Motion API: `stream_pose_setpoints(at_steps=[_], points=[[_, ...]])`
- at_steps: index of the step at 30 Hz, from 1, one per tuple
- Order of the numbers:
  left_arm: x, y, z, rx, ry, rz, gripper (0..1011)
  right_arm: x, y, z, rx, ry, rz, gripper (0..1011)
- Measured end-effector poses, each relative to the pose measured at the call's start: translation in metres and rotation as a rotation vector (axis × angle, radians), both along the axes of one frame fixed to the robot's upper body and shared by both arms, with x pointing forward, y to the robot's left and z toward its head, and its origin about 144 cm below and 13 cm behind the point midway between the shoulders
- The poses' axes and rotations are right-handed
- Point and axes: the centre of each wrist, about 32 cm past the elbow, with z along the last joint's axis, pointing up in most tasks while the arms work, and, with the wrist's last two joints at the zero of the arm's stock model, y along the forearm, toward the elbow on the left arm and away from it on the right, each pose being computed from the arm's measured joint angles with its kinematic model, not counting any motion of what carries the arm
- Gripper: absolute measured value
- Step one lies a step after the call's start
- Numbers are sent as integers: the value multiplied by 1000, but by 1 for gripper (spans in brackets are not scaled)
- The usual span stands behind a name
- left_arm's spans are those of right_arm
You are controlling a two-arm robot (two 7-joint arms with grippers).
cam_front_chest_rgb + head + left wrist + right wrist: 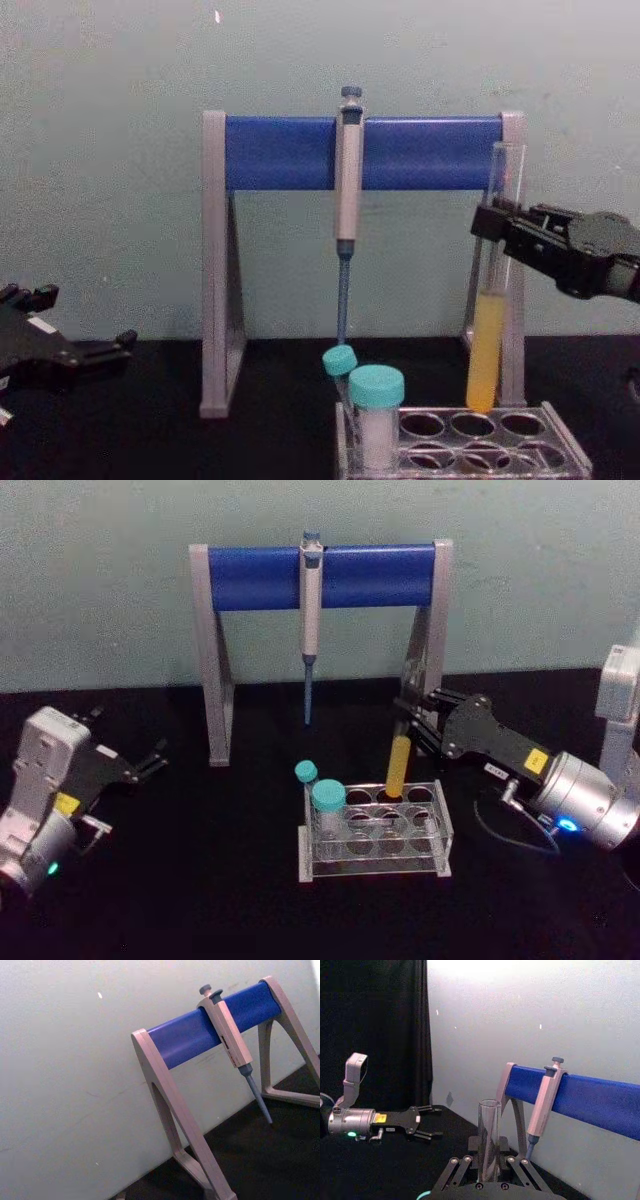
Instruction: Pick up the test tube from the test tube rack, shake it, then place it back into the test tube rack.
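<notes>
- The pale green wall (100, 580) is taking up the whole background, and a black curtain (375, 1010) is hanging beside it.
- The black table (200, 900) is carrying everything.
- The grey-and-blue pipette stand (260, 577) is standing at the back, with a pipette (311, 600) hanging off its bar.
- The right gripper (412, 720) is reaching in from the right and pinching the clear upper part of the test tube (398, 765).
- The left gripper (150, 762) is sitting low on the left with its fingers spread, holding nothing.
- The test tube rack (420, 860) is sitting front-centre, with two teal-capped tubes (328, 798) standing at its left end.
- The test tube is leaning slightly, with yellow liquid low down and its bottom end at a back-row hole. It's not seated yet.
</notes>
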Motion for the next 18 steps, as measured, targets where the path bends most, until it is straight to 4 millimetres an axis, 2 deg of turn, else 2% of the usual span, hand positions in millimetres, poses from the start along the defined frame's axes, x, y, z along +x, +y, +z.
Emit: stream_pose_setpoints(at_steps=[18], points=[[0,0,0,0,0,0,1001,13,6,-11,-28,33,-1,232]])
